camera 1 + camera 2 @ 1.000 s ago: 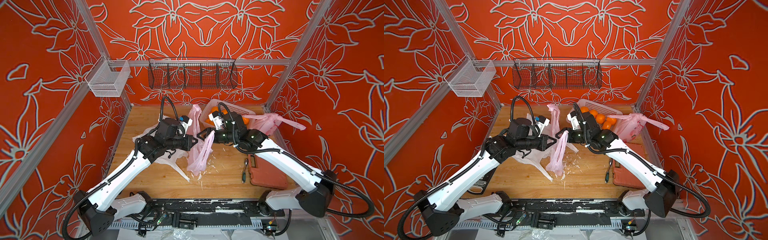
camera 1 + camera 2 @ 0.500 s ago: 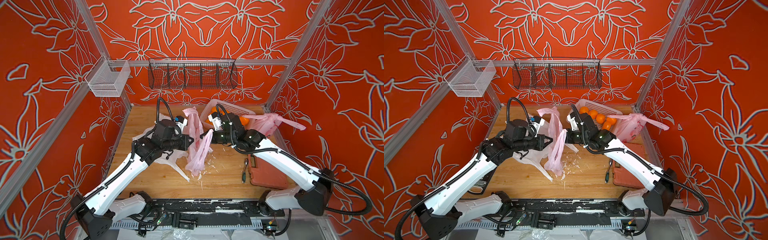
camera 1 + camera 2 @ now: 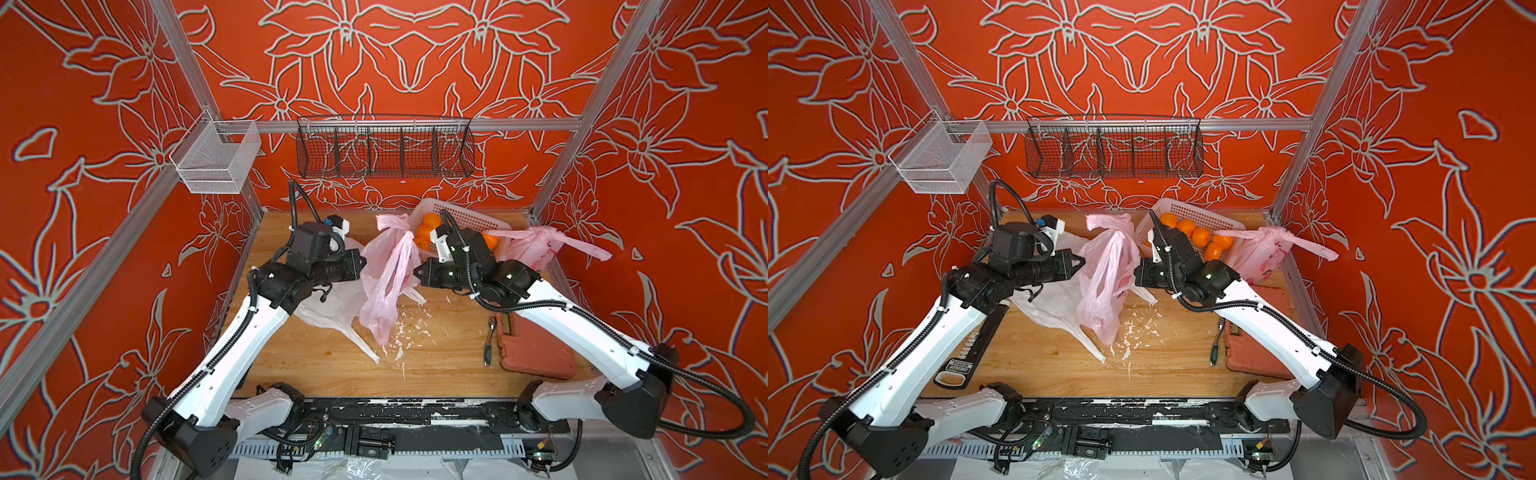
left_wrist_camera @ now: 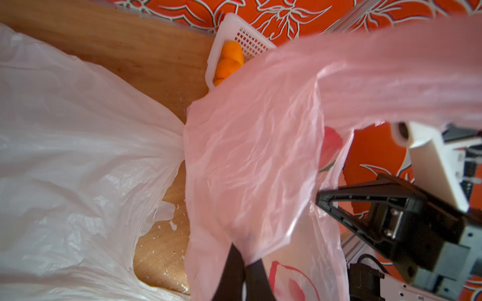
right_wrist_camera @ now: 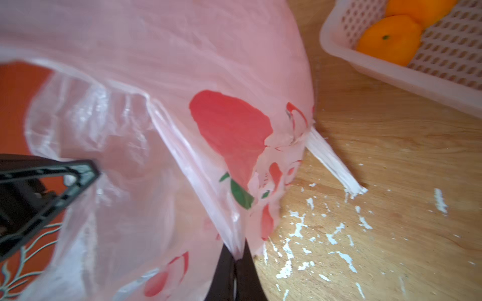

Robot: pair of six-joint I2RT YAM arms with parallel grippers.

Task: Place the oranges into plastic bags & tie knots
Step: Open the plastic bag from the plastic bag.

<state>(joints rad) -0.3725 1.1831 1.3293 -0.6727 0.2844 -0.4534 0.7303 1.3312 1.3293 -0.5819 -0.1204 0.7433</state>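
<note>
A pink peach-print plastic bag (image 3: 390,282) (image 3: 1104,286) hangs over the table's middle, one handle sticking up. My left gripper (image 3: 363,262) (image 4: 243,263) is shut on its left rim (image 4: 250,161). My right gripper (image 3: 417,273) (image 5: 238,256) is shut on the opposite rim (image 5: 234,125). A white bag (image 3: 332,303) (image 4: 78,156) lies flat under the left arm. Several oranges (image 3: 1200,237) (image 5: 388,39) sit in the white basket (image 3: 469,216) at the back. A second pink bag (image 3: 536,249) beside it has a knot (image 3: 552,235) with strap ends sticking out.
An orange tool case (image 3: 536,349) and a small ratchet (image 3: 490,340) lie at the front right. White flakes (image 3: 399,332) litter the wood. A black tool (image 3: 967,357) lies at the left edge. A black wire rack (image 3: 384,149) and a white mesh bin (image 3: 216,162) hang on the walls.
My right gripper has closed on the pink bag's rim. Both grippers have drawn slightly apart, spreading the bag wider between them.
</note>
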